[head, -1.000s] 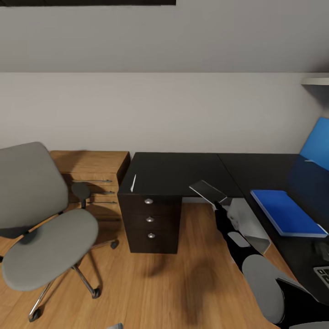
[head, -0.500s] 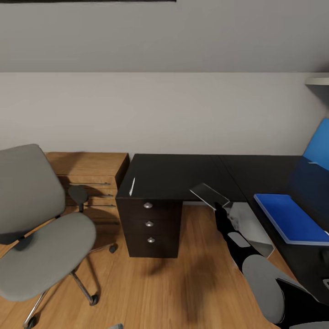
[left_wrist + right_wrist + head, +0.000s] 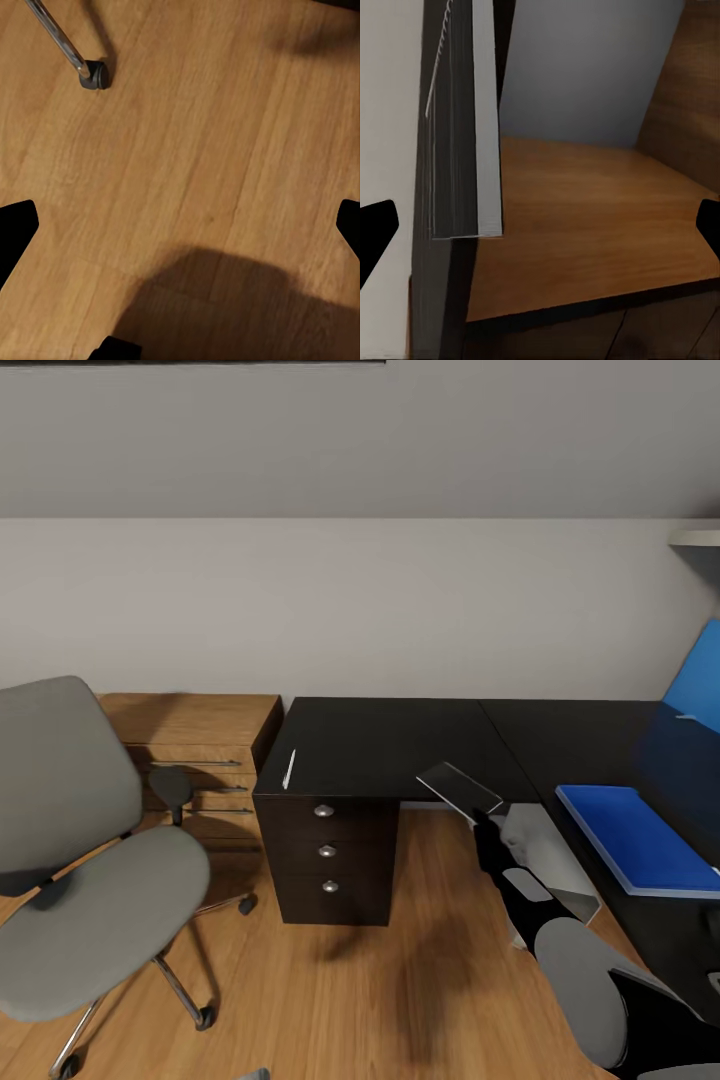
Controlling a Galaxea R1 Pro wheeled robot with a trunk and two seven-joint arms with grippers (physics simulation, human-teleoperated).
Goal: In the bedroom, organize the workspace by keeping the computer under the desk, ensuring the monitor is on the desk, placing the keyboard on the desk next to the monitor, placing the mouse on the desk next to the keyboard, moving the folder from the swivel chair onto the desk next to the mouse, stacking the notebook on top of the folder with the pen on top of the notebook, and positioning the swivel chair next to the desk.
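Observation:
The black desk point(image 3: 380, 745) stands ahead, with the thin whitish pen point(image 3: 290, 768) lying near its left front corner. The grey notebook point(image 3: 458, 786) sits at the desk's front edge, its near corner past the edge. I cannot tell whether it rests there. My right gripper point(image 3: 483, 822) is right at that corner. In the right wrist view the notebook point(image 3: 484, 150) runs edge-on beside the open right gripper point(image 3: 540, 225). The blue folder point(image 3: 635, 838) lies on the desk's right wing. The swivel chair point(image 3: 90, 880) stands at the left. The light grey computer point(image 3: 550, 855) is under the desk. My left gripper point(image 3: 180, 225) hangs open over the floor.
A light wooden drawer unit point(image 3: 200, 745) stands between the chair and the desk. A bright blue panel point(image 3: 697, 672) rises at the far right. One chair castor point(image 3: 94, 75) shows on the wooden floor point(image 3: 350, 980) in the left wrist view.
The whole head view has shifted slightly, with the chair further left and the folder further right, so the camera moved. The right arm and the notebook keep their places relative to each other.

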